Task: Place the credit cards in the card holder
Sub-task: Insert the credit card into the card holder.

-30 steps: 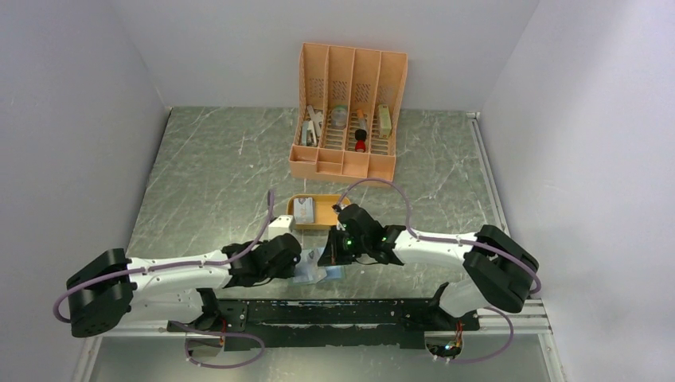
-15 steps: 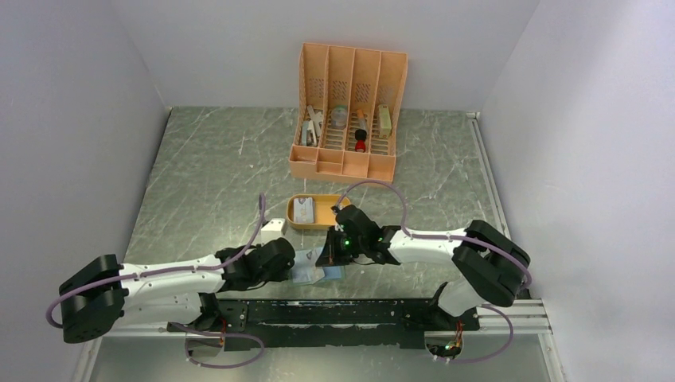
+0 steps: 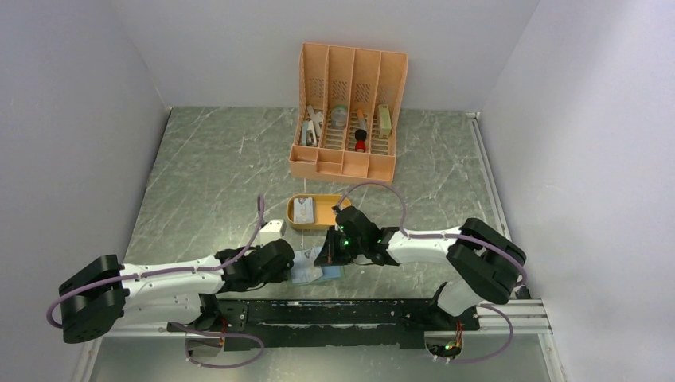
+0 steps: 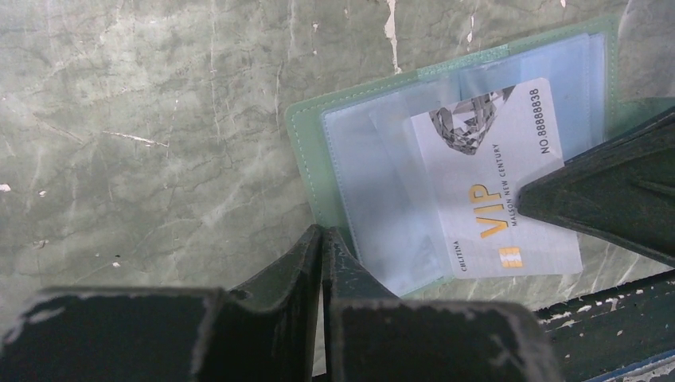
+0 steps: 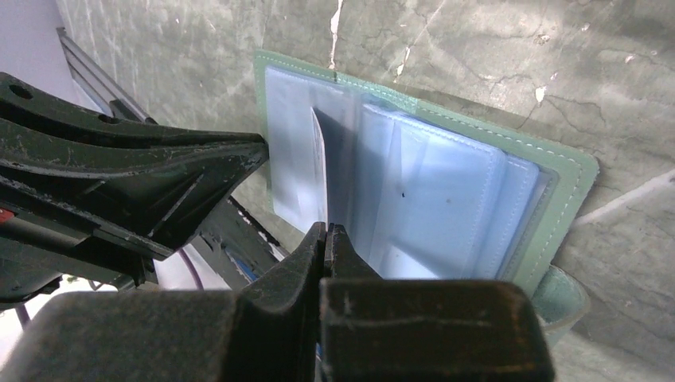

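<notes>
The grey-green card holder (image 4: 312,151) lies open on the table near the front edge, clear pockets up; it also shows in the top view (image 3: 312,275) and the right wrist view (image 5: 557,179). My right gripper (image 5: 325,229) is shut on a white VIP credit card (image 4: 493,183), whose far end sits inside a clear pocket. The card shows edge-on in the right wrist view (image 5: 319,159). My left gripper (image 4: 321,232) is shut, its tip resting on the holder's left edge. Another credit card (image 3: 303,210) lies in the orange oval tray (image 3: 328,225).
A tall orange slotted organizer (image 3: 348,111) with small items stands at the back of the table. The black mounting rail (image 3: 342,312) runs along the front edge just in front of the holder. Both grippers (image 3: 293,266) (image 3: 328,261) are close together over the holder.
My left arm has drawn back a little to the left and lower. My right gripper has shifted slightly left with the card. The holder has stayed in place.
</notes>
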